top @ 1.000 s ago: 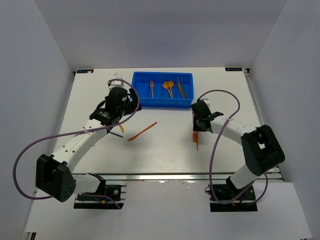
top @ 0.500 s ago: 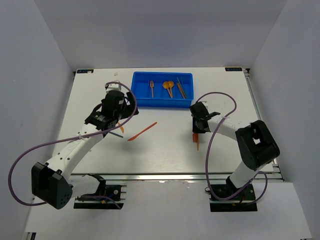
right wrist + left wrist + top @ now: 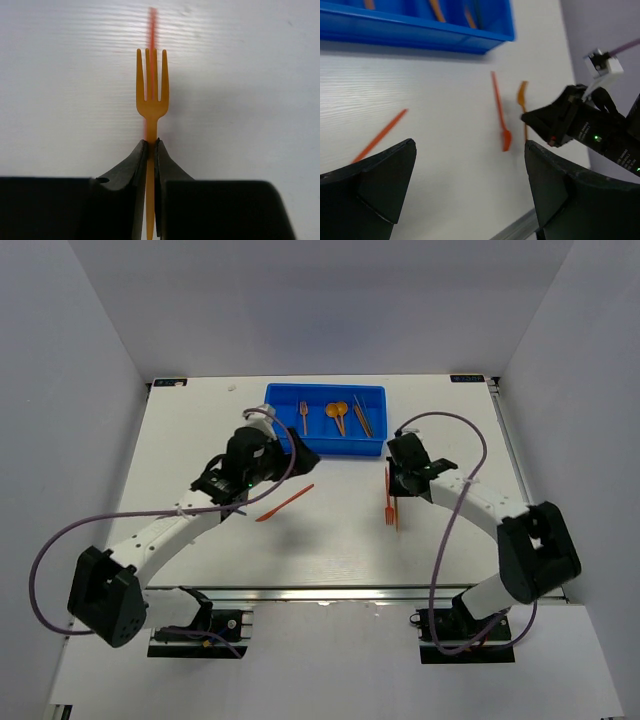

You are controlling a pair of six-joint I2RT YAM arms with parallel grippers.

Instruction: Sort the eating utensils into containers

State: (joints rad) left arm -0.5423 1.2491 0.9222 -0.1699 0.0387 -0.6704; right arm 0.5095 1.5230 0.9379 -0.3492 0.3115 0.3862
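My right hand point(image 3: 151, 146) is clenched on the handle of an orange fork point(image 3: 151, 85), with the tines pointing away from the wrist toward the far edge of the worktop point(image 3: 330, 550). Directly beyond the fork and in line with it lies a red-orange utensil point(image 3: 499, 112). It is blurred in the right wrist view, and I cannot tell whether the two touch. Both are right of centre and near the blue tray point(image 3: 340, 448), in front of its right end.

The tray sits against the far edge, about midway across. Inside it, from left to right, I see a small fork point(image 3: 303, 417), two orange spoons point(image 3: 338, 412) and dark sticks point(image 3: 362, 420). I cannot make out the dividers well enough to name compartments.

My left hand point(image 3: 469, 149) is released, its fingers point(image 3: 375, 185) spread wide around nothing. It hovers just in front of the tray's near-left corner, close to the front wall. An orange stick point(image 3: 285, 503) lies slantwise on the worktop between the two arms, well apart from the fork.

White worktop runs from that stick and the fork down to the near edge, and from each arm out to the side edges. Pale walls point(image 3: 80, 390) close in the left, right and far sides. The right arm's purple cable point(image 3: 462, 430) arches toward the right edge.
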